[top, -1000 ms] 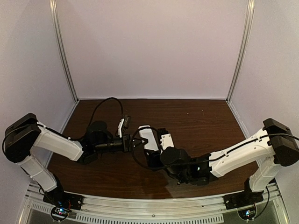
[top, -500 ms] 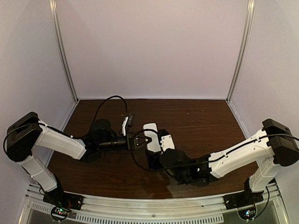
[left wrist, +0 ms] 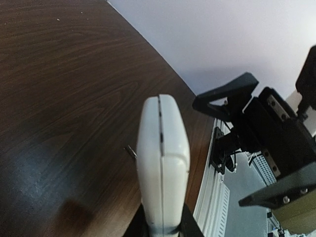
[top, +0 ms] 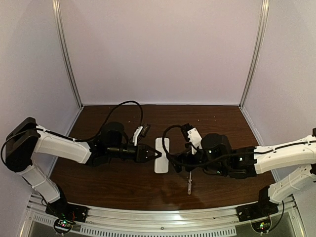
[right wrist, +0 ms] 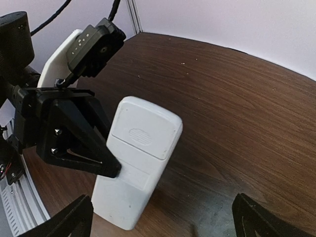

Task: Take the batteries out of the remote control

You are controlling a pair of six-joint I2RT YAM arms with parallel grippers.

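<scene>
I'm clamping the remote control (top: 162, 154) at mid-length in my left hand (top: 153, 154); my right hand (top: 177, 160) is hovering just beside it, fingers spread wide.

I see the remote control (top: 162, 156) mid-counter, roughly midway between left and right; a slim white bar with rounded corners, long axis running near to far, one broad face turned up; in the right wrist view the remote control (right wrist: 140, 163) shows a shallow oval emboss toward its far end and two cross seams, panels flush with the body; edge-on in the left wrist view, a thin seam runs along its side; the left gripper (top: 156, 154) has its jaws clamped on the left long edge; whether the bar touches the counter I cannot tell.
</scene>
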